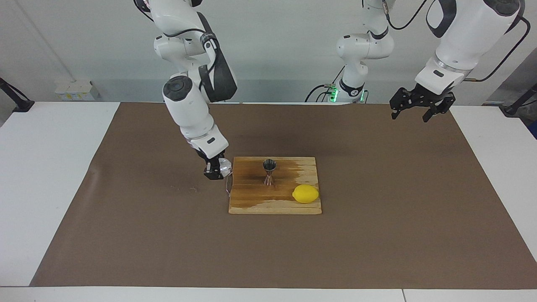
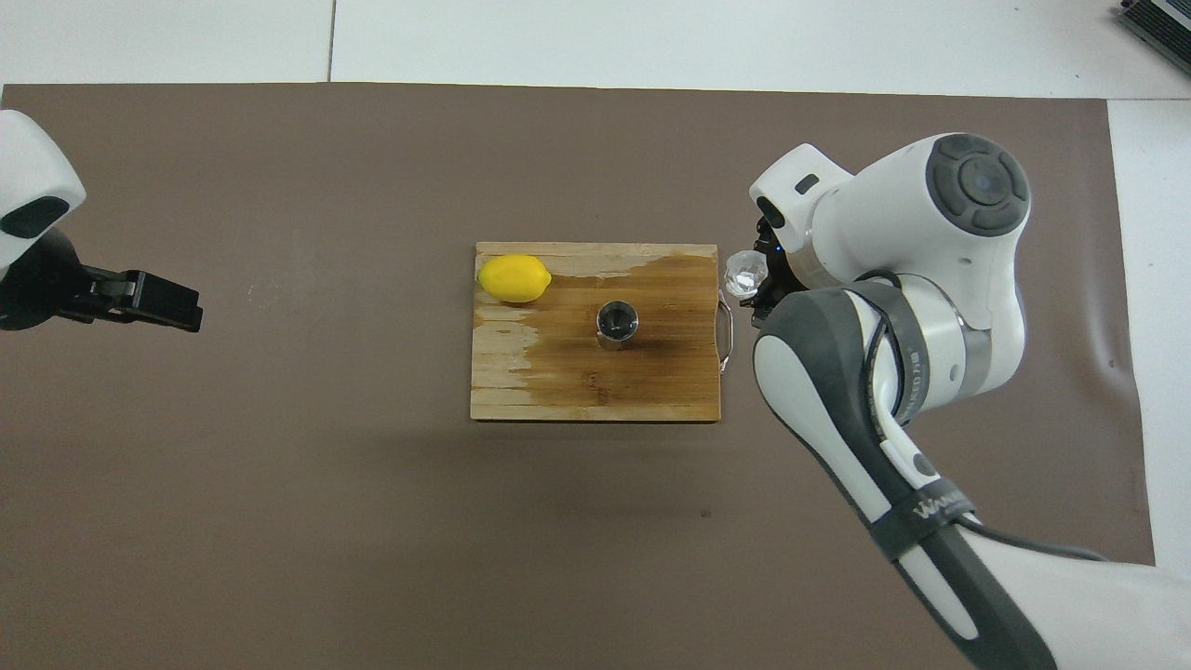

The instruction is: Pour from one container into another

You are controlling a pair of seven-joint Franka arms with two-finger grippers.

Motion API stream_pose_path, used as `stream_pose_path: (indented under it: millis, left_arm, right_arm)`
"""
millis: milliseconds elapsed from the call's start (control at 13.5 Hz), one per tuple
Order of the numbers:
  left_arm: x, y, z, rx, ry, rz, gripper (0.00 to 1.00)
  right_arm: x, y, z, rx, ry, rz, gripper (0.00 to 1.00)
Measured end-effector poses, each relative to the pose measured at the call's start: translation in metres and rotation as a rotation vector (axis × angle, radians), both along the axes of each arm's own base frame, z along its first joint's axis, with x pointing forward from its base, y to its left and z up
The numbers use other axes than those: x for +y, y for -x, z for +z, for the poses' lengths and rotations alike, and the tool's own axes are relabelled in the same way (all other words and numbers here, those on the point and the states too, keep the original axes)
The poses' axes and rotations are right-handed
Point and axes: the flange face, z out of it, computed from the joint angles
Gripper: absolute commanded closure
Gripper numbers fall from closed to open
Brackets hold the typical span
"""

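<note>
On wooden board [image 1: 275, 201], steel hourglass jigger [image 1: 269, 171] (perhaps empty)

You're looking at a robotics lab: two white arms bolted at a white table [image 1: 50, 167] covered with brown paper [image 1: 377, 235], plain grey wall [image 1: 272, 50], cables trailing near the bases

You have a white table [image 1: 50, 176] covered by a brown mat [image 1: 377, 235]. On the mat lies a wooden board [image 1: 275, 201], its handle end just beside the right gripper [image 1: 216, 171], well apart from the left gripper [image 1: 415, 110].
</note>
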Motion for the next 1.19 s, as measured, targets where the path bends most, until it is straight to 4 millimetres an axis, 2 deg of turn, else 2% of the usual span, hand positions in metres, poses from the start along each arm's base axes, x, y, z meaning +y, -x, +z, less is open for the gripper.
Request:
stream_pose_path:
  millis: [371,1187]
  left_arm:
    - [0.000,0.000,0.000,0.000,0.000,0.000,0.00]
    - [0.000,0.000,0.000,0.000,0.000,0.000,0.00]
  right_arm:
    - [0.074,0.028,0.007,-0.057,0.114,0.020,0.81]
    - [0.130,0.057,0.007,-0.172,0.304,0.221,0.81]
